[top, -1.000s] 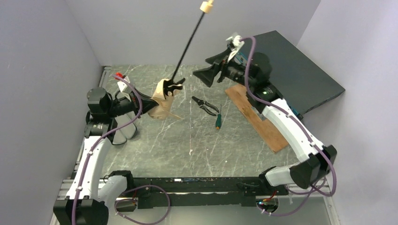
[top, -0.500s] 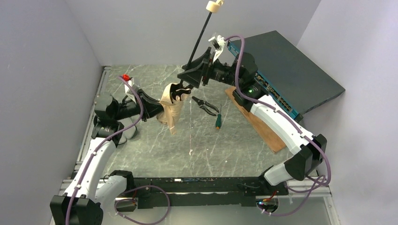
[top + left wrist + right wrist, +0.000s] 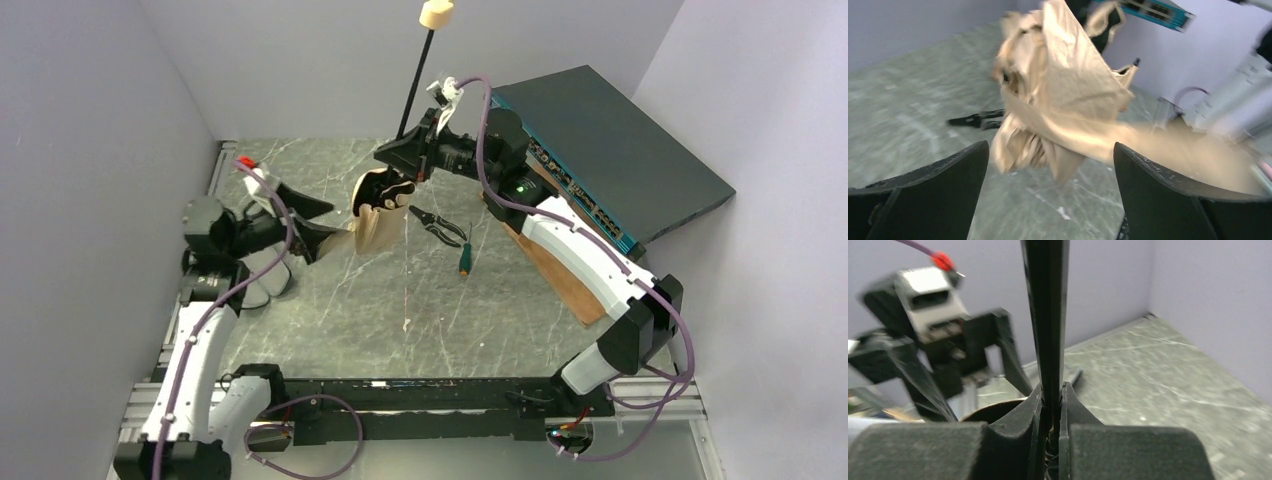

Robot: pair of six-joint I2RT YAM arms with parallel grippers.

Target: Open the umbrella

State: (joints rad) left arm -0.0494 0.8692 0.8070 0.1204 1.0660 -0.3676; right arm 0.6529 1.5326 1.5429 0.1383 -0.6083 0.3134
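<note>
The umbrella [image 3: 379, 222] stands nearly upright and unopened. Its crumpled pale beige fabric, showing some black lining, is bunched at the bottom just left of the pliers [image 3: 437, 225]. Its thin black shaft rises high above them to a cream handle.

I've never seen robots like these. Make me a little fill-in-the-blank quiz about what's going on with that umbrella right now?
1. The right gripper is clamped on the umbrella's thin black ____.
2. The left gripper, facing the beige fabric, has its jaws ____.
3. The umbrella's cream handle points ____.
4. On the table, beside the pliers, lies a ____.

Missing words: shaft; open; up; screwdriver.
</note>
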